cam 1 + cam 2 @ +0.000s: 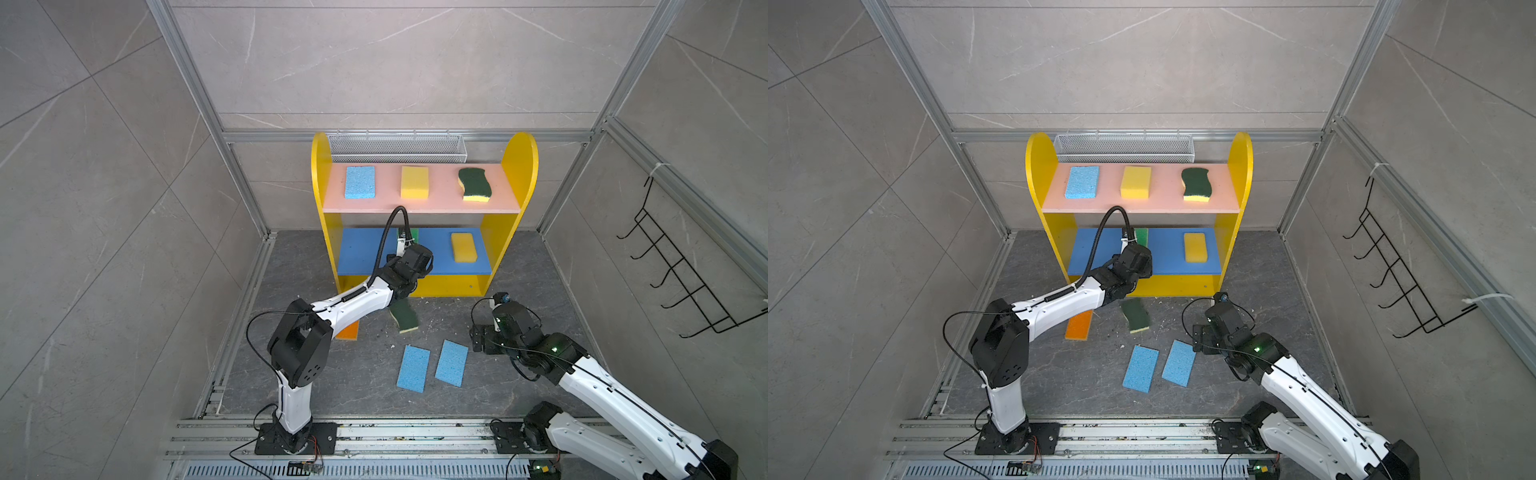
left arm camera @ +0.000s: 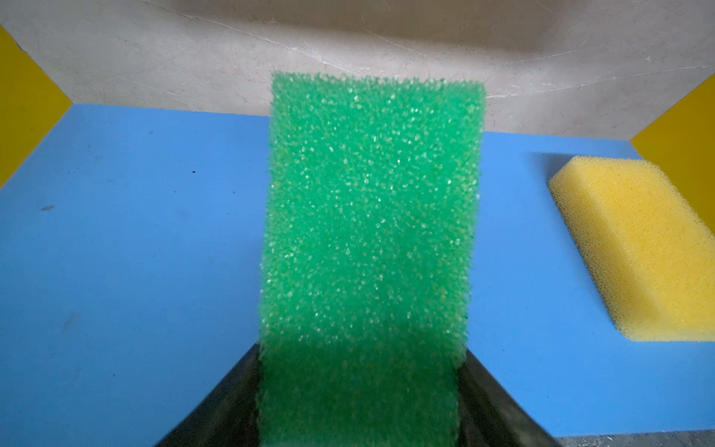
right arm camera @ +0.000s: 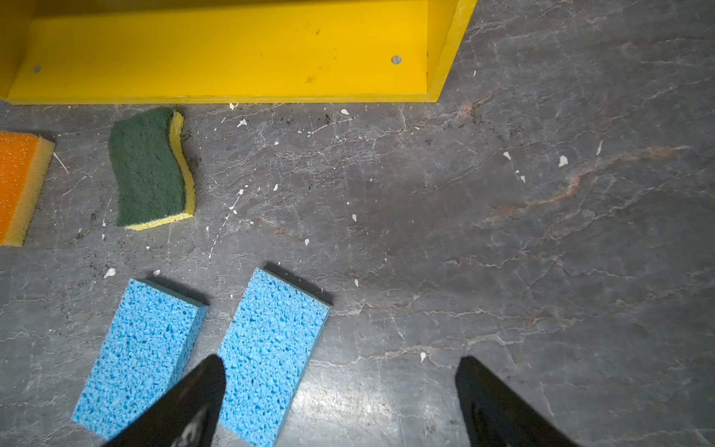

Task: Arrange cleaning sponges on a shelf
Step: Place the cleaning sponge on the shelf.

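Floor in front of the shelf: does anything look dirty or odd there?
Yes. Small pale crumbs and dark specks litter the floor around the wavy green sponge, probably foam shed from sponges.

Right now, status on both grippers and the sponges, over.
Left gripper holding bright green sponge, over blue board beside yellow sponge. Right gripper open, empty. Orange sponge, wavy green sponge, two blue sponges on floor. Path clear.

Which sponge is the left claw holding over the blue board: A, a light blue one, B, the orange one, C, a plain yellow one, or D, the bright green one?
D: in the left wrist view the bright green sponge sits gripped in the left claw over the blue board.
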Motion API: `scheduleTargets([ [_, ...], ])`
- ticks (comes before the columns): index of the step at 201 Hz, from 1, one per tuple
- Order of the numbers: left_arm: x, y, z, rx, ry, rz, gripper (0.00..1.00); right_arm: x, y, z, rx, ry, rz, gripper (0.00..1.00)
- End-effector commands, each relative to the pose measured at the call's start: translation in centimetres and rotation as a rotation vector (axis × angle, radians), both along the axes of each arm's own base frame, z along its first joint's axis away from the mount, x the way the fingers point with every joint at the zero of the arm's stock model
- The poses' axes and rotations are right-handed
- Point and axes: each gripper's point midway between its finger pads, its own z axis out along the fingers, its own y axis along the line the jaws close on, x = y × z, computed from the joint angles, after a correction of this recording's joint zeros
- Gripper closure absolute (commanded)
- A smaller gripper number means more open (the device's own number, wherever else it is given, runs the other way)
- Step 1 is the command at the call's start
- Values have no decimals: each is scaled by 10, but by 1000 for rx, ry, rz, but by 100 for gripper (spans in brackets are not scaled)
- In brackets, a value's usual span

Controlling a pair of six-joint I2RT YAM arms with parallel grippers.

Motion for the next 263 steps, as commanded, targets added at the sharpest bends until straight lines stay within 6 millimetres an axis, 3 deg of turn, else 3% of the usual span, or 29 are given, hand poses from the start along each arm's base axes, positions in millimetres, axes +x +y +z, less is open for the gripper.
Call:
scheduleTargets([
  [1,12,-6,14,-15,-45,7,31,2,3,6,17,-21,5,5],
  [46,15,-11,1,0,-24,-1,31,0,1,5,17,-24,2,5],
  [142,23,-15,-5,8,-31,15,31,3,4,3,17,-12,7,5],
  [197,31,-16,-9,25,-21,36,27,2,4,3,15,-11,9,5],
  [263,28,-9,-15,22,11,75,22,0,0,4,-2,-13,3,5],
])
